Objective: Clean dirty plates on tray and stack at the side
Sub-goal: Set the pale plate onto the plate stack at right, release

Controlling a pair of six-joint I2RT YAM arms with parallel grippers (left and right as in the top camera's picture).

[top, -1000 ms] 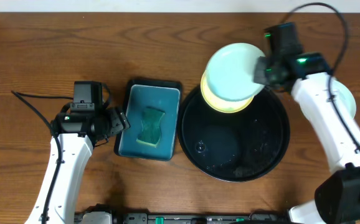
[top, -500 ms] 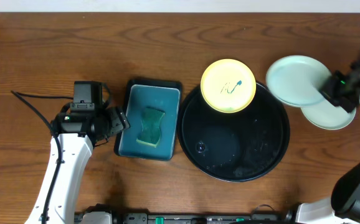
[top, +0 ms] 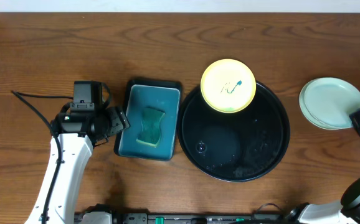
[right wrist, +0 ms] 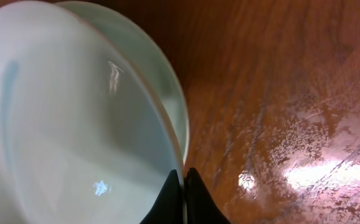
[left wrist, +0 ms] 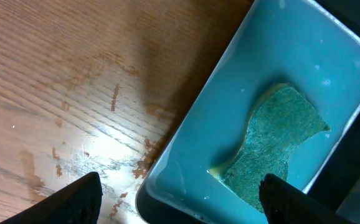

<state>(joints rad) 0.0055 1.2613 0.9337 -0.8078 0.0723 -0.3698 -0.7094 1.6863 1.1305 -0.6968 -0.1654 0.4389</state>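
Note:
A pale yellow plate [top: 228, 85] with a teal scribble sits on the far rim of the round black tray [top: 267, 155]. One mint-white plate lies on the bare wood at the right, with another held just above it. The upper one [top: 332, 101] [right wrist: 68, 124] covers most of the lower one [right wrist: 167, 81]. My right gripper [top: 358, 116] [right wrist: 183, 186] is shut on the upper plate's near-right rim. My left gripper [top: 121, 121] [left wrist: 180, 208] is open and empty, over the left edge of the teal tray.
A rectangular teal tray [top: 134, 134] [left wrist: 242, 81] holds a yellow-green sponge [top: 151, 126] [left wrist: 276, 146] to the left of the black tray. The black tray's floor is wet and speckled. My left arm's cable loops above the table at the far left.
My right arm carried the mint plate from above the yellow plate to the right and down to just above the other mint plate. The yellow plate is now uncovered. The left arm has not moved.

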